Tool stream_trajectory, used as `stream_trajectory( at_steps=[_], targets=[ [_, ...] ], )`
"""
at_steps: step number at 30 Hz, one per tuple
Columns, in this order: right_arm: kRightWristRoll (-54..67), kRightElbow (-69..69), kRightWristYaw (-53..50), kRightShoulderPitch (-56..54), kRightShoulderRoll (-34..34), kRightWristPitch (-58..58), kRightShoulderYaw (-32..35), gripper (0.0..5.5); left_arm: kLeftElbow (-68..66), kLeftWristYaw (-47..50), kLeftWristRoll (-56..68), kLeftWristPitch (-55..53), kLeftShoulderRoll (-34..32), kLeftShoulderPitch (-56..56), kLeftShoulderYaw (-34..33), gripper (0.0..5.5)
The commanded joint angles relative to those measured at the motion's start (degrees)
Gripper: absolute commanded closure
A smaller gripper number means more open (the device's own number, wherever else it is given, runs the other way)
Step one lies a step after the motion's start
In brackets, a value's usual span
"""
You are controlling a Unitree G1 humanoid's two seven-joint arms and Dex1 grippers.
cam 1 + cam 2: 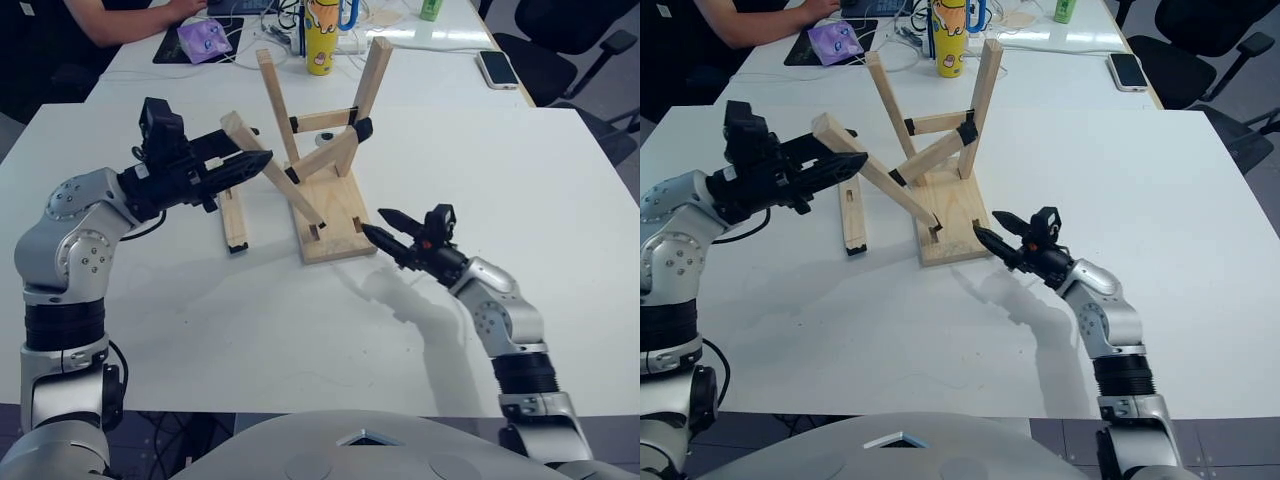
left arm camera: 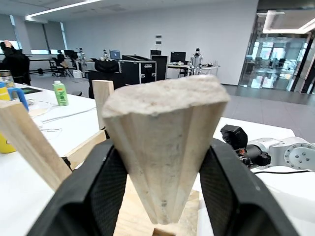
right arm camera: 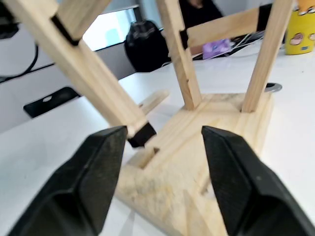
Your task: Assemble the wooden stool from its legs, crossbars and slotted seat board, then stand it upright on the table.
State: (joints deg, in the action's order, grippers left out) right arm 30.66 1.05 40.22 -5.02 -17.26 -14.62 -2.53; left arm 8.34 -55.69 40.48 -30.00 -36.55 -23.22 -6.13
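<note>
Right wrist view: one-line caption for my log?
Open right gripper frames a corner of the seat board, where the black tip of a slanted leg sits just short of an empty slot.

Bright, even light falls from overhead; ceiling strip lights [image 2: 59,7] show in the left wrist view, and a glass wall [image 2: 280,44] beyond them glows pale. The white table [image 1: 300,340] reflects the light strongly. Shadows are soft and short (the seat board's lies toward the robot): faint ones edge the seat board [image 1: 345,210] and the loose leg [image 1: 233,215]. The held leg [image 2: 165,142] looms wide at its end, stretched by the close lens.
</note>
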Motion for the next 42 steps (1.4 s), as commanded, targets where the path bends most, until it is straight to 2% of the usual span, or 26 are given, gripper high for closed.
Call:
stream_trajectory(
  at_steps=[1, 10, 15, 23, 30, 42],
  targets=[
    [-7.8, 1.3, -9.4, 2.0, 5.0, -0.1, -4.3, 3.35, -3.9, -3.2, -4.2, 2.4, -1.6, -3.7, 2.3, 3.44],
    [-18.1, -5.4, -19.2, -1.0, 10.1, -1.6, -7.7, 4.67, -4.4, -6.2, -4.7, 0.7, -1.3, -4.0, 3.4, 3.44],
    [-20.7, -7.1, -20.0, -1.7, 10.3, -3.0, -8.4, 5.47, -4.6, -6.3, -5.9, 1.1, -1.1, -3.4, 4.0, 3.44],
    [-22.2, -7.7, -19.0, -0.3, 10.0, -6.9, -10.0, 5.5, -10.8, -10.8, -11.8, 5.6, -1.3, -6.9, 9.9, 3.44],
    [-23.4, -7.5, -18.9, 0.3, 9.3, -8.5, -11.6, 5.5, -14.3, -17.6, -14.7, 5.7, -4.0, -9.5, 14.5, 3.44],
    [-25.7, -7.3, -18.1, 0.9, 8.3, -7.7, -14.4, 5.5, -10.1, -15.2, -18.4, 8.6, -2.0, 1.5, 22.7, 3.44]
  ],
)
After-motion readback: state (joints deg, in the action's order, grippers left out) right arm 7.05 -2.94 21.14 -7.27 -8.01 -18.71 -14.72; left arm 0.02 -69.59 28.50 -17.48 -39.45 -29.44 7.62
